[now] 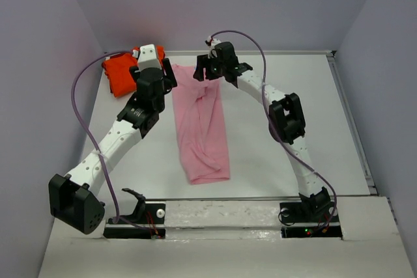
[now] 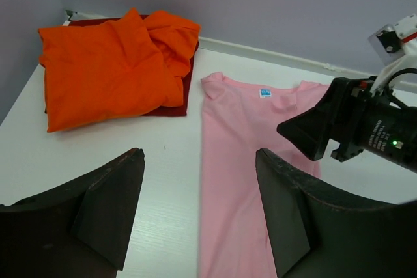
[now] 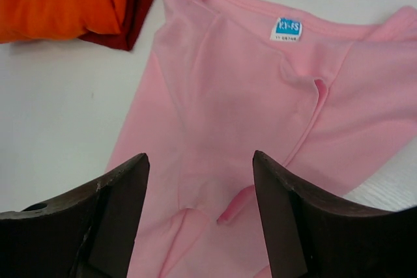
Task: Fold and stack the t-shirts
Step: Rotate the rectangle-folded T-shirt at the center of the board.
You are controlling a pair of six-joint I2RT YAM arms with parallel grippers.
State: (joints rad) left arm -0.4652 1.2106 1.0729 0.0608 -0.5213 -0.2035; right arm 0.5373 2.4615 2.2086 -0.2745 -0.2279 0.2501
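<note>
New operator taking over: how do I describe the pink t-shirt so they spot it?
On the white table, look along the middle, front to back. The pink t-shirt lies as a long narrow strip, collar toward the far wall. Unlike the bunched orange t-shirt at far left, it has a blue neck label.

The bunched t-shirt [image 1: 119, 75] lies left of the flat t-shirt [image 1: 203, 131].
</note>
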